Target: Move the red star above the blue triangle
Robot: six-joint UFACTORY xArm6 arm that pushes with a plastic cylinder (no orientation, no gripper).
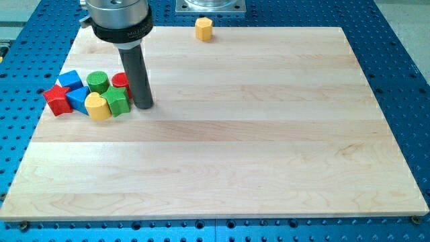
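While the tool, a plain rod w/ no jaws, has its tip [143, 105] set at the cluster's right edge, the red star [57, 99] is seen far left of it, w/ blue triangle [78, 99] touching, other blocks between. Wooden tabletop [242, 148] is bare to the right.

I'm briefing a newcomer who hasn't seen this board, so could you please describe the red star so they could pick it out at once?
Start at the wooden board and go to the huddle of blocks near its left edge, left of my tip. The red star is the block farthest to the view's left there, touching a blue block. The red cylinder shares its colour, but only the star has points.
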